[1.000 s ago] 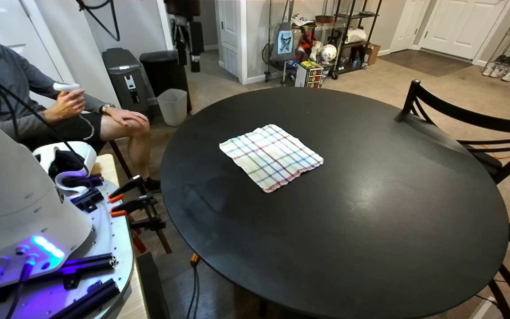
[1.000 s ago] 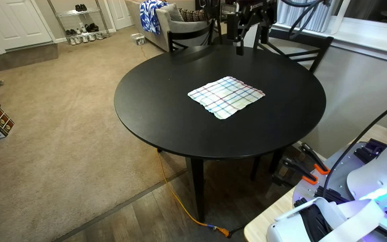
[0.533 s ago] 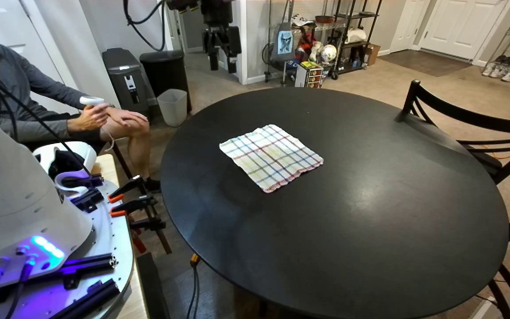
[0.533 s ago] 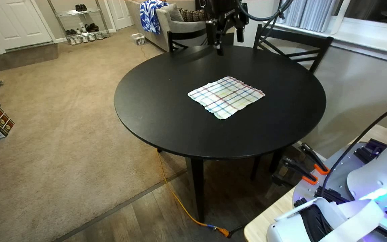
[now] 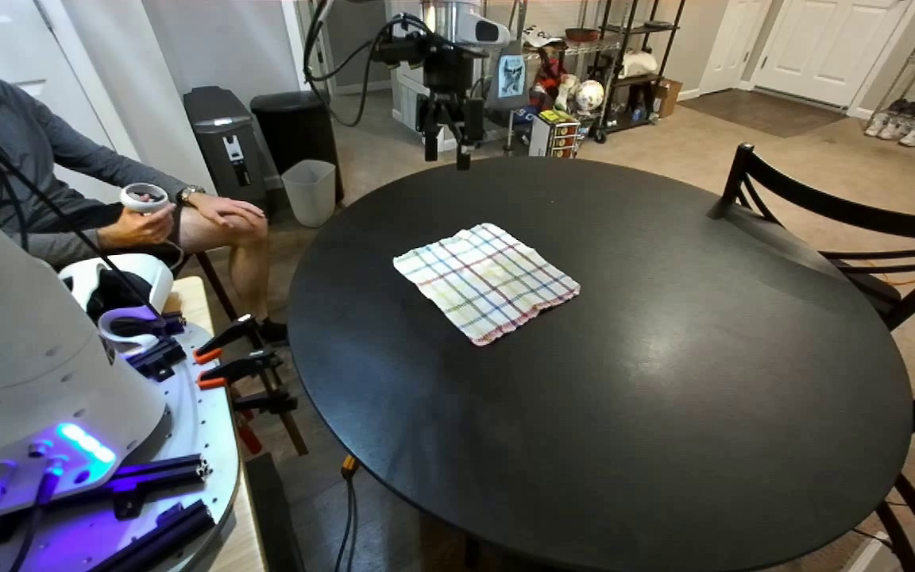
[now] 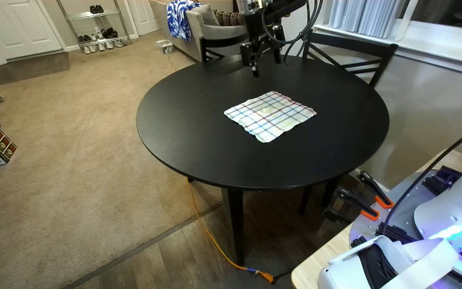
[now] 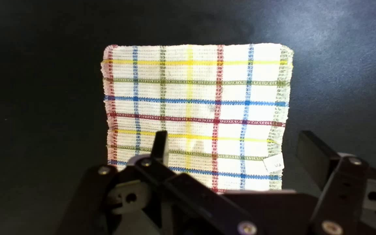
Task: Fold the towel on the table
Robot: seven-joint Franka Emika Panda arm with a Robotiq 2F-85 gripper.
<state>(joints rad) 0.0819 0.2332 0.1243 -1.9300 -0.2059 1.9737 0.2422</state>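
- The tool point(image 7: 233, 138) hangs in the air over the desk point(image 5: 664, 397), its fingers point(image 7: 159, 145) spread wide and gripping nothing, likely so they can come down on either side of some cloth.
- The towel point(image 5: 489, 282) lies below the tool and apart from it, flat and unfolded; spread this way, its edges are all free to be picked, though thin cloth flush with the desk may be hard to pinch.
- In the wrist view one finger overlaps the cloth and its partner shows past the green-striped border, so the tool seems to favour that side; how far it must drop cannot be told.
- A small white tag point(image 7: 274, 163) sits at that border, between the fingers as the wrist view shows them, and might snag.
- Well apart from the tool, a seated person point(image 5: 68, 147) holds a controller point(image 5: 144, 207), presumably to steer the arm point(image 5: 21, 342).
- Clamps point(image 5: 239, 365) beside the arm's base, well away from the tool, presumably keep the mount from shifting.
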